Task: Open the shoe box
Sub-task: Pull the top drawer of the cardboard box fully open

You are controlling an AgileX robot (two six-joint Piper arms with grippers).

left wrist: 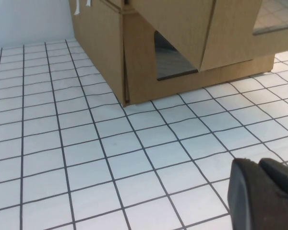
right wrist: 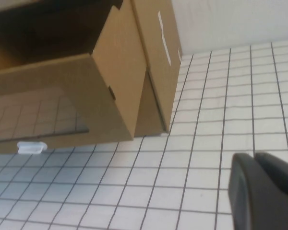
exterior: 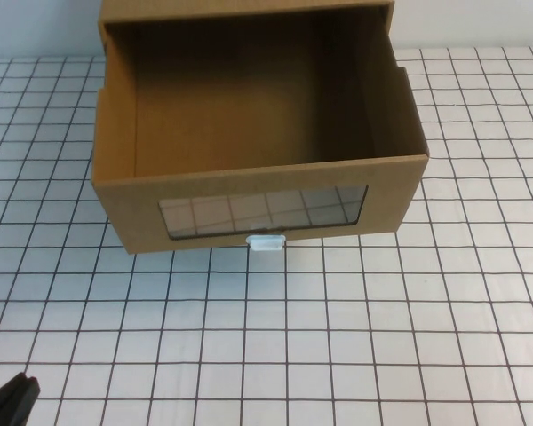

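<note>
The shoe box (exterior: 400, 200) stands at the far middle of the table (exterior: 382, 337). Its drawer (exterior: 115, 151) sticks out of the outer sleeve (exterior: 249, 7) toward the robot, and the brown cardboard floor and walls inside are in plain sight. The drawer's front panel has a clear window (exterior: 262, 211), and a small white pull tab (exterior: 267, 242) is fixed to the panel's lower edge, below the window.

Between the box and either gripper there is only checked table.

The left gripper (exterior: 18, 390) shows in the high view as a dark tip at the near left corner. The box is well ahead of it and off to its right, well apart. From its wrist camera the fingers (left wrist: 245, 191) are pressed together with nothing between them, and the box's side wall and a corner of the window are ahead.

The right gripper (right wrist: 254, 158) is outside the high view and shows only from its own wrist. It is also closed on nothing, low over the table. The drawer's front corner, the tab and the sleeve's side lie ahead and to its left — apart, not touching.

The sleeve's top and rear are cut off by the frame edge.
</note>
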